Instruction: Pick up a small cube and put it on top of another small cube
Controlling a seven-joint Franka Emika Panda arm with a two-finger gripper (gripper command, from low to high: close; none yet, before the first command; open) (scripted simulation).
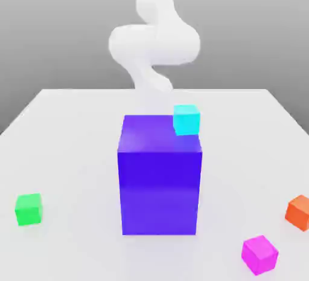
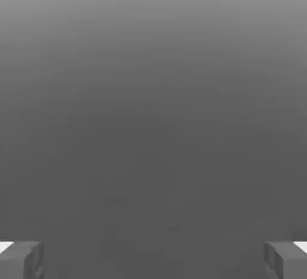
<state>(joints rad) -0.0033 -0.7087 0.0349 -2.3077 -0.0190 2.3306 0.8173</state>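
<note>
Cubes in the exterior view: magenta one (image 1: 260, 255) at the lower right, orange one (image 1: 299, 213) beyond it, green one (image 1: 29, 209) far left, cyan one (image 1: 186, 120) by the blue block's (image 1: 159, 183) upper right; in the hand view, the gripper (image 2: 153, 261) gapes wide, empty

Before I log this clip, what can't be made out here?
- Orange cube: its outer side is cut off by the exterior view's right edge.
- Table behind the big blue-purple block: hidden by the block in the exterior view.
- Cyan cube: its far side faces away in the exterior view.
</note>
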